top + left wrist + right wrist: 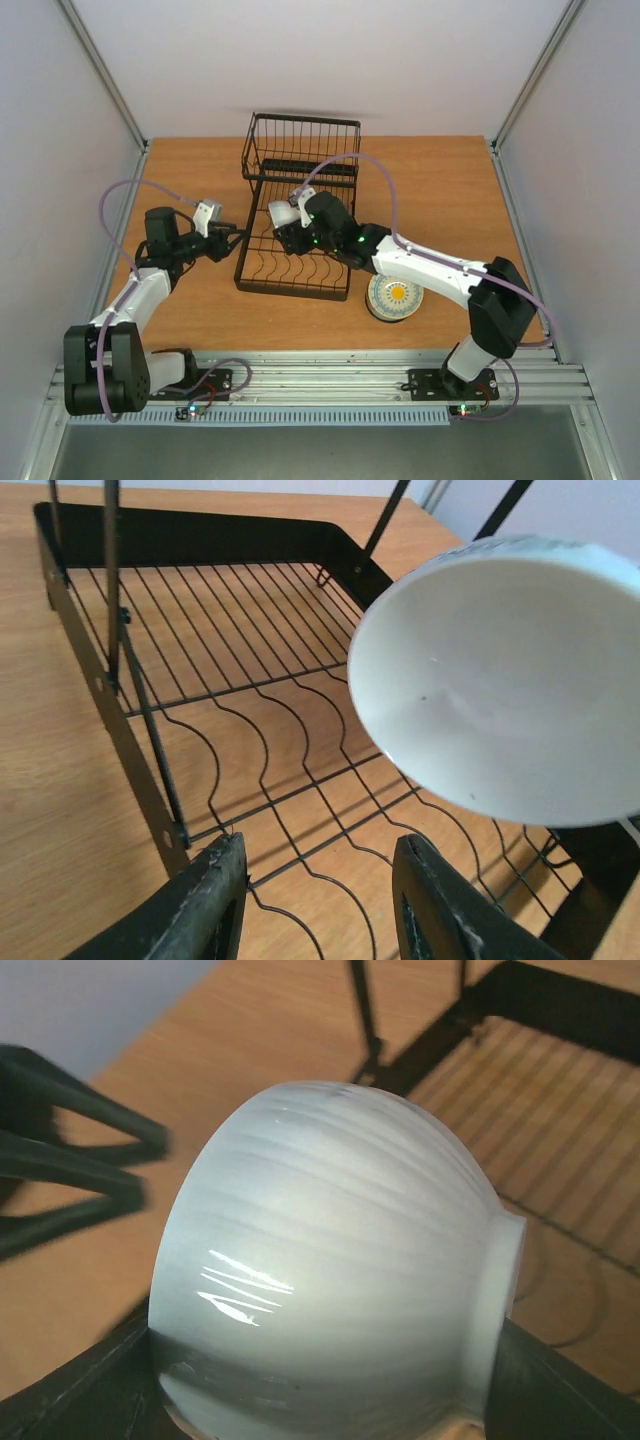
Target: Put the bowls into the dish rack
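Note:
My right gripper (322, 1405) is shut on a pale green ribbed bowl (340, 1260), clamping it from rim to foot as it lies on its side. That bowl (500, 670) hangs over the curved slot wires of the black dish rack (250, 685), its white inside turned toward my left gripper (318, 846). The left gripper is open and empty, high up by the middle of the rack's left edge. From above, the right gripper (288, 238) is over the dish rack (300, 275) and the left gripper (233, 232) is at its left edge. A stack of bowls (394, 297), yellow-centred on top, sits right of the rack.
The rack's taller basket section (300, 140) stands at its far end. The right arm (420, 262) stretches across the rack's right edge, just behind the stacked bowls. Bare wooden table (450, 190) surrounds the rack, with side walls close by.

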`<state>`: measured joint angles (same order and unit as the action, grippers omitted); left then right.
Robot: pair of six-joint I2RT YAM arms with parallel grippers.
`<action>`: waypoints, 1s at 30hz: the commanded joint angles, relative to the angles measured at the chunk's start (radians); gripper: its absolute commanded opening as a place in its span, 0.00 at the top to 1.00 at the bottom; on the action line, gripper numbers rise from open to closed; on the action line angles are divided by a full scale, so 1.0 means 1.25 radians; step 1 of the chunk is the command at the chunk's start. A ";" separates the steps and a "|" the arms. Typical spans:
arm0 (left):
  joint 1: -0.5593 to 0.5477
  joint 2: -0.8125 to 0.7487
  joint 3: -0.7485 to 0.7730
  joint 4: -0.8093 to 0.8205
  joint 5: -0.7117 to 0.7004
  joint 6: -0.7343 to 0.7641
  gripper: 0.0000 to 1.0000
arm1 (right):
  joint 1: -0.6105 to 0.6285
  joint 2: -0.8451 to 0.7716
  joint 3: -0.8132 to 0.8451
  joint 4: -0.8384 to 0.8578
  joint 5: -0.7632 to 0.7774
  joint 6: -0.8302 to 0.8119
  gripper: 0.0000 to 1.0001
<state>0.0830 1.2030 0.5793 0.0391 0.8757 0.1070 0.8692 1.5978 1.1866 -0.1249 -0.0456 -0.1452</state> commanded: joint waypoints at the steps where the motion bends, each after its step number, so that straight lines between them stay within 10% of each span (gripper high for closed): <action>1: 0.000 0.016 -0.007 0.070 -0.048 -0.013 0.58 | 0.015 0.086 0.063 -0.131 0.272 -0.195 0.99; 30: 0.000 0.022 -0.041 0.117 -0.063 0.031 0.58 | 0.002 0.597 0.435 0.009 0.866 -0.649 0.99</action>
<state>0.0830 1.2476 0.5400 0.1272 0.7914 0.1200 0.8928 2.3199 1.6707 -0.1242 0.9619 -0.9298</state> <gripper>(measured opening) 0.419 0.766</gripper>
